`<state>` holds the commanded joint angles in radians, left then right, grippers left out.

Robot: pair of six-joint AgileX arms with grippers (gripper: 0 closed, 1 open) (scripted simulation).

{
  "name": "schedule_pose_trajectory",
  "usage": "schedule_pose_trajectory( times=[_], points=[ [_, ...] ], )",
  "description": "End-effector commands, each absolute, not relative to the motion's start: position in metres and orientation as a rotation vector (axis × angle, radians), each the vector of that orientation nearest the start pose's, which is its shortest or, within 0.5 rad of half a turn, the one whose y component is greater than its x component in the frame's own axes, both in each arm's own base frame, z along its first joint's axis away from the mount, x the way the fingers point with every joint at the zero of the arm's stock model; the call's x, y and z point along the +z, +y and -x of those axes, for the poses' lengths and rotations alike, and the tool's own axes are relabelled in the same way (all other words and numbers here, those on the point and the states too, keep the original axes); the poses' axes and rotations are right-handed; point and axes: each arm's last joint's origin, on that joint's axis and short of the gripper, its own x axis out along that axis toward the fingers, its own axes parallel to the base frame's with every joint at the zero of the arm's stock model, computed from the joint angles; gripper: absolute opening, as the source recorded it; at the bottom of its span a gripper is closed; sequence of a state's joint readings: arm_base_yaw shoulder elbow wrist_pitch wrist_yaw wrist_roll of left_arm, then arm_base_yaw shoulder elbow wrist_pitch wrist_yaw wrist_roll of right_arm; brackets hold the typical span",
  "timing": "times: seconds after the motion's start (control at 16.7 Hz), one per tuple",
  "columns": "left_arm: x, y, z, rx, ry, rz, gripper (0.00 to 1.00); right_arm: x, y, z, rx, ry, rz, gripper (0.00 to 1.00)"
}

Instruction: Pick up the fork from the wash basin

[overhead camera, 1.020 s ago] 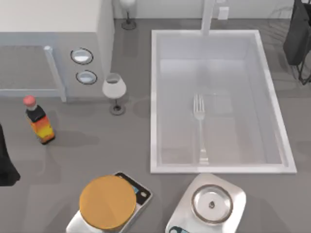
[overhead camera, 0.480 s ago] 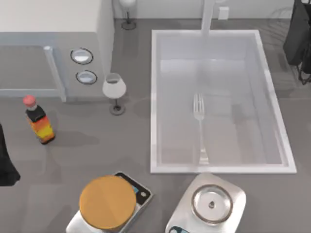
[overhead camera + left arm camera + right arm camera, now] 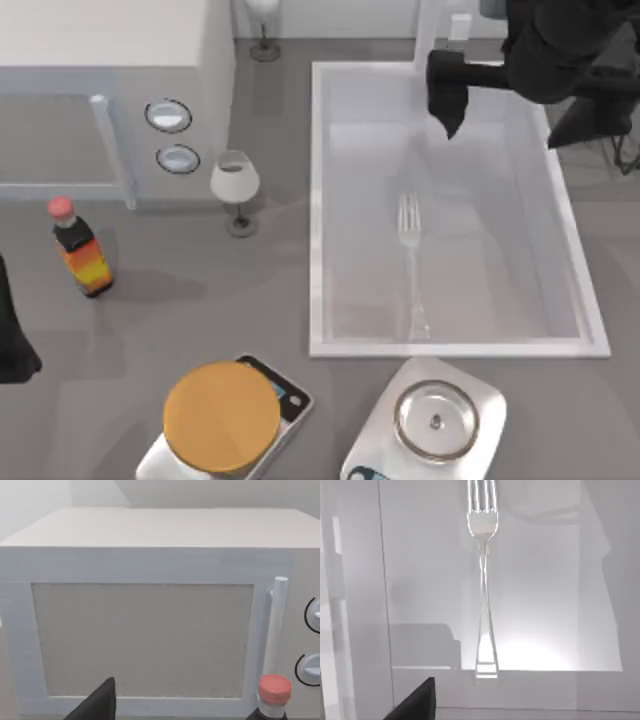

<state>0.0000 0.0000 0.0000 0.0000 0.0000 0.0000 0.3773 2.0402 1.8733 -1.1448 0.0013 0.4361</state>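
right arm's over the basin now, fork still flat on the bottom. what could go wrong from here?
1. The fork lies flat on the floor of the wash basin; being thin, the claw could likely scrape the floor or slip off.
2. The basin is deep, and the right claw hangs near its far rim, so the descent could clip the wall.
3. The handle end lies close to the near wall, leaving little room there.

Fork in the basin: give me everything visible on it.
The fork is slim, pale silver metal, with four tines and a long thin handle that widens at its end. It lies flat on the floor of the wash basin, about mid-basin, tines toward the faucet side, handle toward the scales. Nothing else touches it.
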Motion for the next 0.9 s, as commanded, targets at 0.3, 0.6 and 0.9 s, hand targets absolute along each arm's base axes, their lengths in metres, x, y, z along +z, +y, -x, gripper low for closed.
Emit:
schedule_pose_trajectory(
  times=[0.3, 0.6, 0.9],
  points=[
    [0.16, -0.001, -0.106, 0.0, 0.0, 0.0, 1.0, 0.187, 0.209, -0.432, 0.002, 1.519, -0.039, 1.0],
    [0.16, -0.001, -0.106, 0.0, 0.0, 0.0, 1.0, 0.159, 0.225, -0.441, -0.008, 1.571, -0.008, 1.0],
    [0.16, -0.001, -0.106, 0.0, 0.0, 0.0, 1.0, 0.157, 0.222, -0.442, -0.012, 1.572, -0.011, 1.0]
  ],
)
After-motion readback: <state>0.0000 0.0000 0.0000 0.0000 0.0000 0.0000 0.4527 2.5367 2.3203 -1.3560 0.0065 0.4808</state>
